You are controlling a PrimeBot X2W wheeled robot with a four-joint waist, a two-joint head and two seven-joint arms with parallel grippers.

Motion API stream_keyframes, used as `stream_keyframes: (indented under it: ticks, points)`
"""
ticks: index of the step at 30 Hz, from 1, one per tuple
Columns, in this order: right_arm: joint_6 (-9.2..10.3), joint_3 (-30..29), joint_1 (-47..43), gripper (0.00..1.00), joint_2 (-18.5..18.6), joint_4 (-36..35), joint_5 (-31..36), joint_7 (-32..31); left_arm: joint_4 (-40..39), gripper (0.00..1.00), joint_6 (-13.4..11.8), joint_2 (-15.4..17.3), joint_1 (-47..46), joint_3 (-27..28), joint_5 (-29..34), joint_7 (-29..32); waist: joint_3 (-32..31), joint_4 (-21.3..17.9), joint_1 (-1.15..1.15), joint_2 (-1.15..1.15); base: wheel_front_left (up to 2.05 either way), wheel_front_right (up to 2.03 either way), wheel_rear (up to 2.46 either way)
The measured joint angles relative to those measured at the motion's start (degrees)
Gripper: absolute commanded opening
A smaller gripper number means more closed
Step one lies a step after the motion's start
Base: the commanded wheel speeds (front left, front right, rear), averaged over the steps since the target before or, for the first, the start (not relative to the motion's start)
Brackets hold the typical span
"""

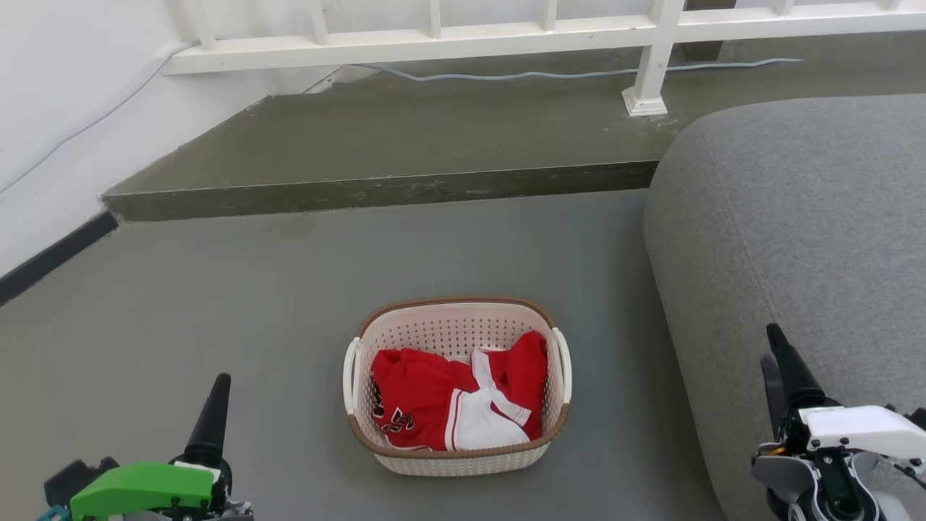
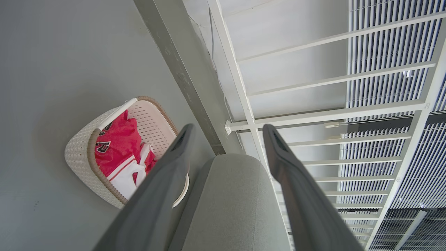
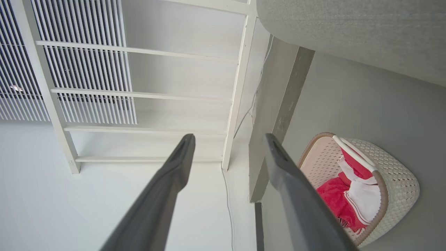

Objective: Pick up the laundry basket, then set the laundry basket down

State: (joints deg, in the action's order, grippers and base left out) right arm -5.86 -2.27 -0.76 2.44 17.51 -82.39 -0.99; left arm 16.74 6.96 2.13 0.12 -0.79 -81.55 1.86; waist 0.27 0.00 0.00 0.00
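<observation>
The laundry basket (image 1: 448, 334) stands on the grey floor, centred low in the head view. It is cream-white and perforated, with a brown rim and a white handle on each side. A red and white garment (image 1: 427, 394) lies inside it. My left gripper (image 1: 217, 391) sits at the lower left, well clear of the basket. Its wrist view shows the left gripper (image 2: 226, 129) open and empty, the basket (image 2: 78, 153) off to its left. My right gripper (image 1: 770, 346) hovers at the lower right over the sofa's edge. The right gripper (image 3: 228, 137) is likewise open and empty, with the basket (image 3: 400, 174) to its right.
A large grey sofa (image 1: 810, 239) fills the right side, close to the basket's right handle. Behind the basket a raised concrete step (image 1: 405, 145) carries a white railing (image 1: 434, 40). A white wall (image 1: 58, 108) with a dark skirting runs along the left.
</observation>
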Motion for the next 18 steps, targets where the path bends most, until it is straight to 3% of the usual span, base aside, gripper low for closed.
stream_keyframes:
  ticks: [18]
  points:
    - [3.04,5.4,0.2,1.0,1.1,-3.4,16.9,2.6,-4.2,1.0,-3.0,1.0,-0.1,-3.8,17.0,-2.8,0.2,-0.1,0.0,0.0,0.0,0.0,0.0]
